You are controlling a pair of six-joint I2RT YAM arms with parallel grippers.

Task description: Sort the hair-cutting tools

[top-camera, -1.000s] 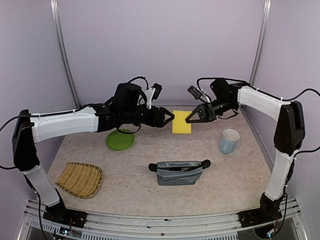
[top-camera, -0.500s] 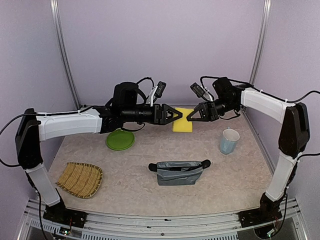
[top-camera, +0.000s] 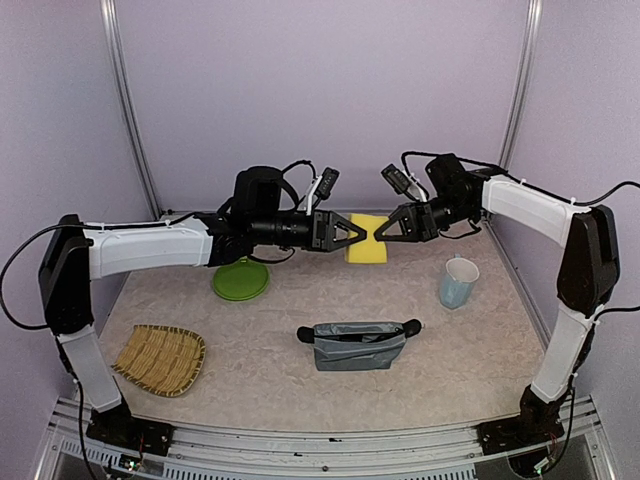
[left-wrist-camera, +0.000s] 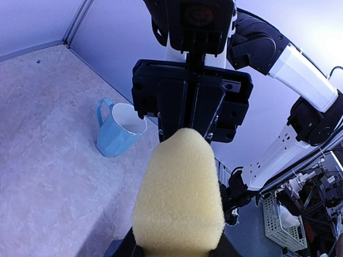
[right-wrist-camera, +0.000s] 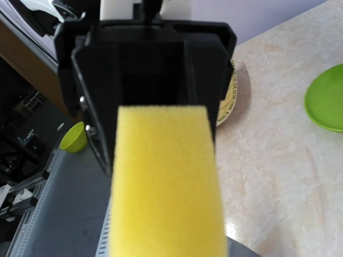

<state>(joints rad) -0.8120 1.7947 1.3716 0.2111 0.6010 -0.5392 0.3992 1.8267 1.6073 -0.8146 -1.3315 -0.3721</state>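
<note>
Tray of woven straw [top-camera: 160,360] lies by the near left corner of the counter [top-camera: 260,390]. A green plate [top-camera: 240,281] sits farther back, partly hidden behind the left arm [top-camera: 140,248]. That arm reaches rightward above the counter, and the left jaws close in on the left end of the yellow sponge [top-camera: 366,255], which hangs in the air over the back middle. The right jaws are together, pinching its opposite end, with the right arm [top-camera: 520,205] coming in from the right edge.

At centre, toward the near edge, a grey pouch [top-camera: 358,350] lies lengthwise left to right. The hair-cutting tools [top-camera: 412,326] show only as black ends poking from each end of it, long axis parallel to the near edge, too small to tell apart. A blue mug [top-camera: 458,283] stands upright near the right edge.

The counter is pale, marbled beige, enclosed by lilac walls and metal posts [top-camera: 125,110].
</note>
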